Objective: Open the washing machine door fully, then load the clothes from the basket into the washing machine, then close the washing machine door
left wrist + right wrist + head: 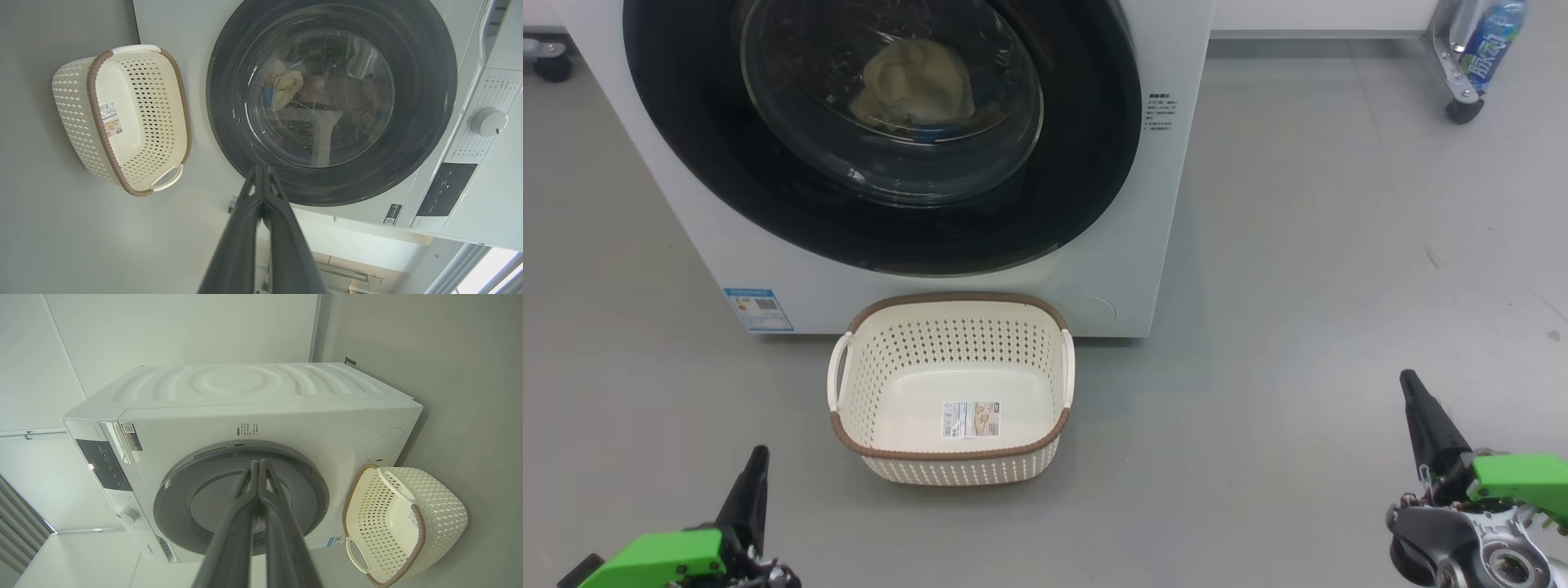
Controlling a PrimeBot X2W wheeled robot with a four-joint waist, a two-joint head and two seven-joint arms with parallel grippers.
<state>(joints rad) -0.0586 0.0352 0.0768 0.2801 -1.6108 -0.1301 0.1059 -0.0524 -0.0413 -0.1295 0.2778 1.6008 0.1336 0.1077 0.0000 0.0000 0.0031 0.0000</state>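
A smooth grey floor is spreading across the head view, carrying a few small dark scuffs toward its right side. In the upper right corner a clear bottle with a blue label is leaning tilted against a shiny metal frame, which is standing on a black caster wheel. Another dark wheel is showing at the upper left edge. In the right wrist view pale wall panels are meeting at thin seams

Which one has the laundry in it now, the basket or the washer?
The washer: cream cloth shows behind its shut glass door. The basket on the floor holds just a label sticker.
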